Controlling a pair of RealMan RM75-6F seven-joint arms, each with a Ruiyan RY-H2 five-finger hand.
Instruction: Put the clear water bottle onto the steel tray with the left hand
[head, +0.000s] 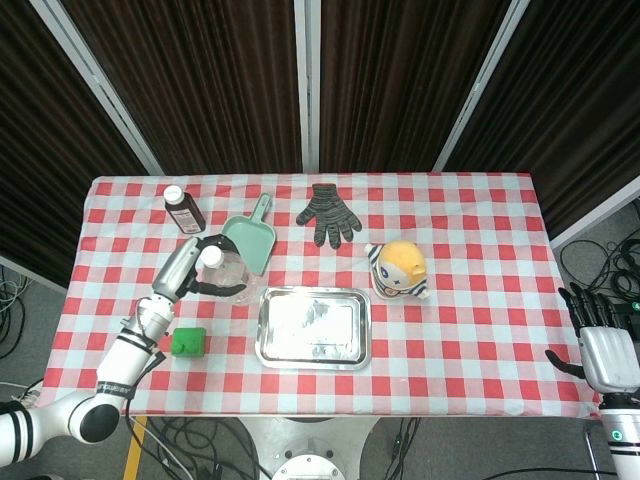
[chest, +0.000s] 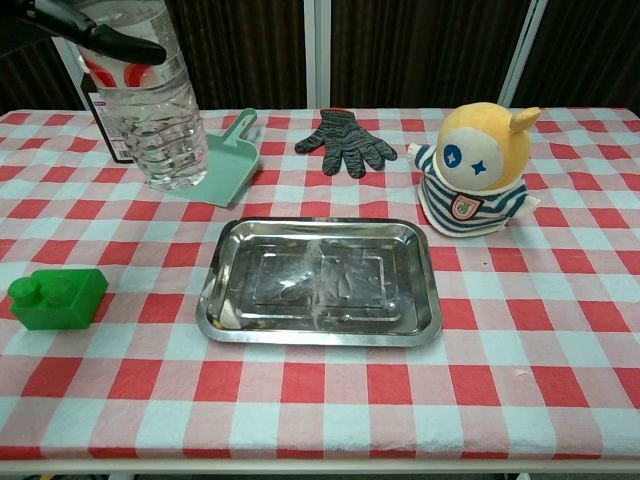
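**Q:** What does my left hand hold, and where?

**A:** My left hand (head: 188, 264) is wrapped round the upper part of the clear water bottle (chest: 160, 115), dark fingers (chest: 105, 38) across its label. The bottle is upright and off the counter (chest: 560, 330), up beside the steel tray's (chest: 320, 281) far-left corner and in front of the green dustpan (head: 249, 239). In the chest view the bottle's cap and most of my hand are cut off by the top edge; only the fingers show.

**Q:** Is the bottle over the tray?

**A:** From the head view it sits just left of the tray's rim, overlapping the dustpan's near edge. Whether its base clears the pan I cannot tell; the bottle's clear wall blurs the boundary.

**Q:** And my right hand?

**A:** My right hand (head: 600, 345) lies off the counter's right edge, low in the head view, fingers extended and apart, nothing in it. The chest view does not show it.

**Q:** What else is on the counter?

**A:** A dark brown bottle (head: 183, 208) with a white cap stands at far left; in the chest view it is largely hidden behind the water bottle. A grey glove (head: 327, 214) lies at the far middle, a yellow plush toy (head: 399, 270) in a striped shirt just right of the tray, and a green block (head: 187, 341) near the front left.
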